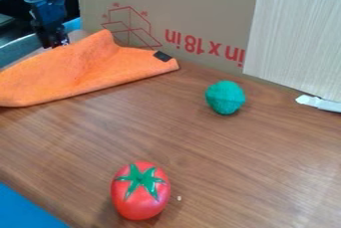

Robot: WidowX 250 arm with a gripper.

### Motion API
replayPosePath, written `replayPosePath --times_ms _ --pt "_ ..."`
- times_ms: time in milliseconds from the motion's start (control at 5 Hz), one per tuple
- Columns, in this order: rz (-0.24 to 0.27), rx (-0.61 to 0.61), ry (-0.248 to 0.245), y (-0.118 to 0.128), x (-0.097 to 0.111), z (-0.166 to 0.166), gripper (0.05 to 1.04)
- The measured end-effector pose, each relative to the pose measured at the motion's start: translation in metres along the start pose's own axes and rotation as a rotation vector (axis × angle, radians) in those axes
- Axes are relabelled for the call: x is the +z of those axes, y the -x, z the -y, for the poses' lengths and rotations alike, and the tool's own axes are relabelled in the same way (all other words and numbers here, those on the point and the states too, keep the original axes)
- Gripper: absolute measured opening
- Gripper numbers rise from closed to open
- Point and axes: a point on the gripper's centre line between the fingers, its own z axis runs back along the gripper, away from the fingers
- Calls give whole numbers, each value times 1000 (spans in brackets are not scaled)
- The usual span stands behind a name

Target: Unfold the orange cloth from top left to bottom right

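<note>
Orange cloth (83, 72) is found peaked on the tabletop (200, 147), the gripper (57, 43) positioned at its far edge; whether open or closed cannot be determined. Near the cloth's black tag (162, 56), a green ball (225, 97) is noted; a red tomato (140, 197) is located farther from the cloth.

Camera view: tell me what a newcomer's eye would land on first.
Probably the bright orange cloth, spread across the upper left with a raised peak near the cardboard behind it. Next, likely, the glossy red tomato with its green star-shaped top, near the bottom edge left of centre. The green ball stands out too, right of centre on the brown wooden surface.
</note>
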Motion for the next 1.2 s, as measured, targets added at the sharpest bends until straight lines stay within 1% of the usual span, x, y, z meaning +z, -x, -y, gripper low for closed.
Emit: replayPosePath --times_ms 400,600,800,1000,1200 --pt "-5 29 -4 -2 -2 -4 348" --pt "-8 33 0 -2 -3 -6 143" --pt "-10 35 4 -2 -3 -6 57" --pt "-7 37 8 -3 -4 -6 50" --pt "5 52 45 -3 -3 -3 50"
